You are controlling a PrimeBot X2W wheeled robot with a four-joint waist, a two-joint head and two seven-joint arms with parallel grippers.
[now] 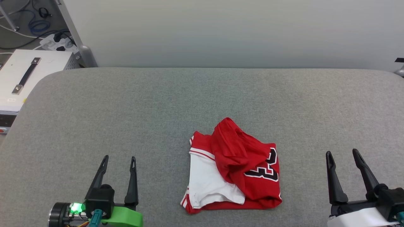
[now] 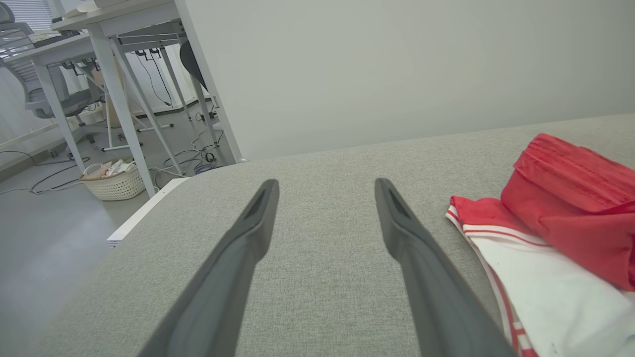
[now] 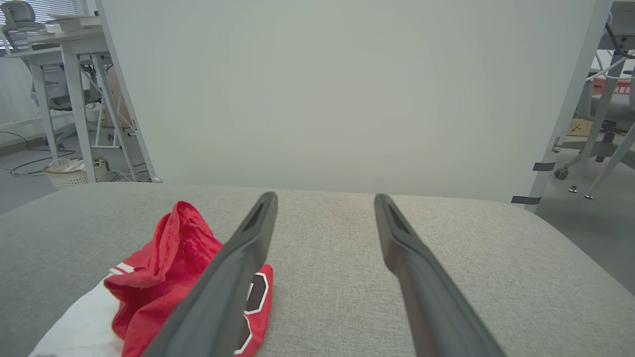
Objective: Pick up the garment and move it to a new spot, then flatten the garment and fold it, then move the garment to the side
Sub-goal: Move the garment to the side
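Note:
The garment (image 1: 235, 170), a red jersey with a white sleeve and a black "3" showing, lies crumpled in a heap on the grey padded table (image 1: 157, 110), near its front middle. My left gripper (image 1: 119, 158) stands open at the lower left, well to the left of the heap, holding nothing. At the lower right my right gripper (image 1: 342, 153) is open too, apart from the cloth. The left wrist view has the garment (image 2: 560, 238) at the right of the open left gripper (image 2: 325, 188). In the right wrist view the garment (image 3: 168, 267) lies left of the open right gripper (image 3: 325, 198).
A pale partition wall (image 1: 236, 31) rises behind the table's far edge. Off the table's left stand a white box with a strap handle (image 1: 28, 75) and a power strip with cables (image 1: 58, 42). Desks and a wicker basket (image 2: 114, 183) stand on the floor at the left.

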